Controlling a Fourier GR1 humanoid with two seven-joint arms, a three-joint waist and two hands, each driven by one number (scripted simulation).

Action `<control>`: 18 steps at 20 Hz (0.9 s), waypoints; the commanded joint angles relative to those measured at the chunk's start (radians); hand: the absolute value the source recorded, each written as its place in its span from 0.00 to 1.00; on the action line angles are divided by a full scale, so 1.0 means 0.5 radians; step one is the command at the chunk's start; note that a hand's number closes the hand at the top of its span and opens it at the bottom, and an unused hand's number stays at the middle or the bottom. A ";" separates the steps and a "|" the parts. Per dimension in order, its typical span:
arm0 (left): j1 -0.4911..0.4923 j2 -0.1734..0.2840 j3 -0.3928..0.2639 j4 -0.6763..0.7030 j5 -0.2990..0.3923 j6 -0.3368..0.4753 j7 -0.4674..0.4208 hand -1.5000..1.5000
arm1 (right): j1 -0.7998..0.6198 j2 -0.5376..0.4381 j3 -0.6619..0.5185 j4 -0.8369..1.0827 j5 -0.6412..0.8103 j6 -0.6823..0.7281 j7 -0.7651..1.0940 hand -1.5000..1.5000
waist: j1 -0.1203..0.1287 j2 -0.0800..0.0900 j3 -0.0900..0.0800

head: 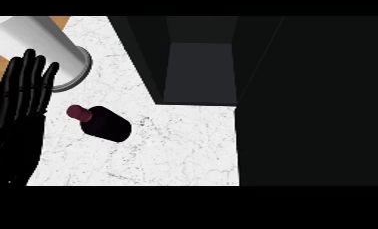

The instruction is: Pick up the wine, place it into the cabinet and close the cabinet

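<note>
Even, diffuse lighting, no clear source direction. White marble table (184, 148) bright, not blown out. Right half very dark: cabinet (199, 73) interior dim grey, black door beside it nearly featureless. No visible shadow under wine bottle (103, 122), faint dark ring round base of white cylinder (52, 48). Slight sheen on bottle, no hard glare. Black left hand (26, 98) low on detail, only faint highlights between fingers. No visible edge distortion.

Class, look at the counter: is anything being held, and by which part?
Nothing is held. The left hand is open beside the wine bottle, which lies apart on the counter.
</note>
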 commanded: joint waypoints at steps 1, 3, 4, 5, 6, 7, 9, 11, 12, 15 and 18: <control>0.269 -0.032 -0.009 -0.260 0.020 -0.027 -0.045 0.00 | 0.108 -0.033 0.027 -0.188 -0.038 0.077 0.070 0.00 | -0.046 0.039 -0.007; 0.158 -0.098 -0.150 -0.206 -0.121 0.034 -0.013 0.00 | 0.261 -0.072 -0.046 -0.291 -0.189 0.182 0.054 0.00 | -0.060 0.040 -0.006; 0.260 -0.176 -0.284 -0.235 -0.237 0.073 -0.103 0.00 | 0.280 -0.009 0.067 -0.269 -0.065 0.127 0.065 0.00 | -0.056 0.040 -0.006; 0.239 -0.174 -0.299 -0.209 -0.259 0.077 -0.110 0.00 | 0.457 -0.062 -0.056 -0.240 -0.239 0.271 -0.112 0.00 | -0.064 0.040 -0.005; 0.427 -0.190 -0.339 -0.186 -0.231 0.027 -0.275 0.00 | 0.520 -0.026 0.025 -0.261 -0.188 0.259 -0.078 0.00 | -0.059 0.039 -0.006; 0.368 -0.236 -0.375 -0.058 0.229 0.090 -0.043 0.00 | 0.470 -0.097 0.172 -0.196 -0.326 0.408 0.105 0.00 | -0.080 0.042 -0.012; 0.403 -0.239 -0.490 -0.061 0.260 0.140 -0.058 0.00 | 0.449 -0.119 0.201 -0.303 -0.348 0.399 0.237 0.00 | -0.067 0.038 -0.010; 0.424 -0.240 -0.651 -0.126 0.192 0.267 -0.028 0.00 | 0.512 -0.221 0.094 -0.395 -0.467 0.488 0.276 0.00 | -0.069 0.037 -0.007; 0.429 -0.241 -0.822 -0.172 0.103 0.404 0.017 0.00 | 0.532 -0.187 0.118 -0.496 -0.500 0.439 0.360 0.00 | -0.070 0.036 -0.006; 0.477 -0.242 -0.839 -0.322 0.101 0.352 0.094 0.00 | 0.368 -0.222 0.062 -0.606 -0.602 0.367 0.641 0.00 | -0.050 0.039 -0.007; 0.360 -0.242 -0.795 -0.417 0.092 0.413 0.256 0.00 | 0.361 -0.179 0.122 -0.717 -0.535 0.315 0.727 0.00 | -0.053 0.041 -0.007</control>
